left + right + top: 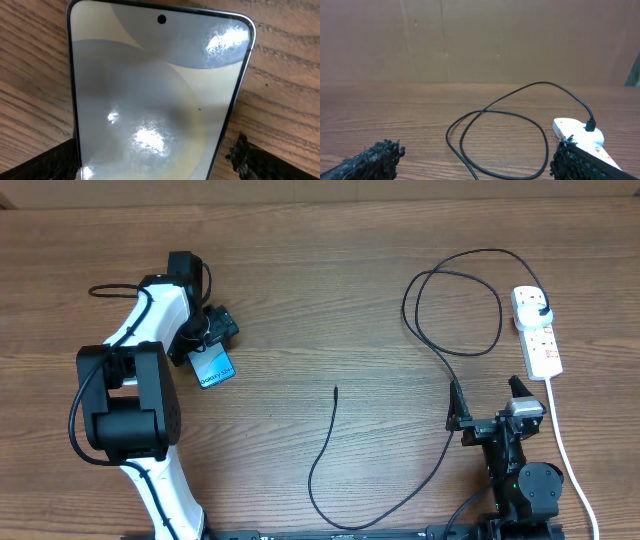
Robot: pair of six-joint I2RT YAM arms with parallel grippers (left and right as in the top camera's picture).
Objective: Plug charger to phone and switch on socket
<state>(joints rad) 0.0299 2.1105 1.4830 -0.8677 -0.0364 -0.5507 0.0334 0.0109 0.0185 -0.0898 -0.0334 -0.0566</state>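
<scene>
Phone (150, 95), pale blue screen, seemingly lying flat

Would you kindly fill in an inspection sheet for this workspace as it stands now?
Surface: wooden table, grain visible.
Job's things: phone lies screen up at left; power strip at far right.
Clutter: nothing seen.
Grippers: left gripper open, straddling the phone's middle; right gripper open, empty.
Cables: charger cable looped, its plug in the power strip, connector tip loose mid-table, not in the phone; white cord trails toward the near edge.
Surroundings: brown wall behind the table.
</scene>
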